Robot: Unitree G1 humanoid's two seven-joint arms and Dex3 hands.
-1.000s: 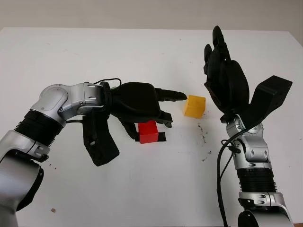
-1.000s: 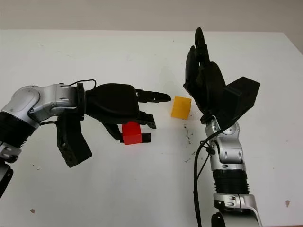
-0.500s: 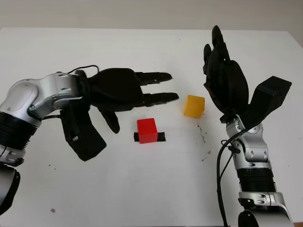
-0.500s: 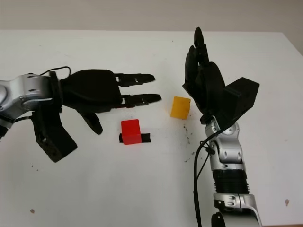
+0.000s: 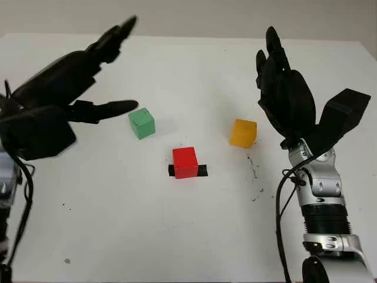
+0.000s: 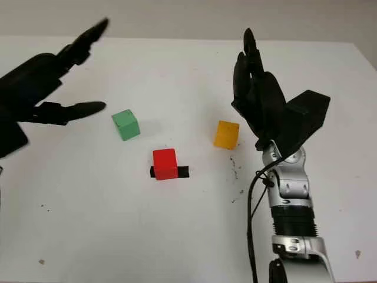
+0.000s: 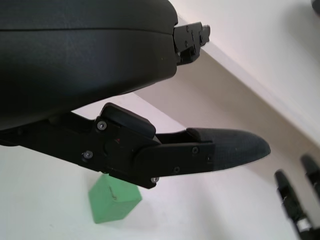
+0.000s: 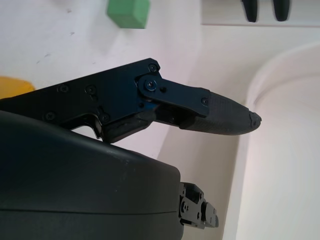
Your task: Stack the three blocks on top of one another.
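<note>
Three blocks lie apart on the white table (image 5: 177, 236). The green block (image 5: 142, 124) is left of centre. The red block (image 5: 185, 162) sits in the middle on a strip of black tape (image 5: 201, 171). The yellow block (image 5: 242, 132) lies to the right. My left hand (image 5: 121, 65) hangs open above the table's left side, its fingers pointing level toward the table's far edge without touching the green block; the left wrist view shows that green block (image 7: 115, 202) under one finger (image 7: 220, 150). My right hand (image 5: 272, 59) stands upright and open just right of the yellow block, holding nothing.
Small dark specks mark the table right of the red block (image 5: 254, 171). The table's far edge meets a grey wall (image 5: 194, 15) behind the blocks. Bare white surface stretches in front of the blocks.
My left hand has drawn back from over the red block, up and to the left, uncovering the green block. The red block stays on its tape. The right hand has barely moved.
</note>
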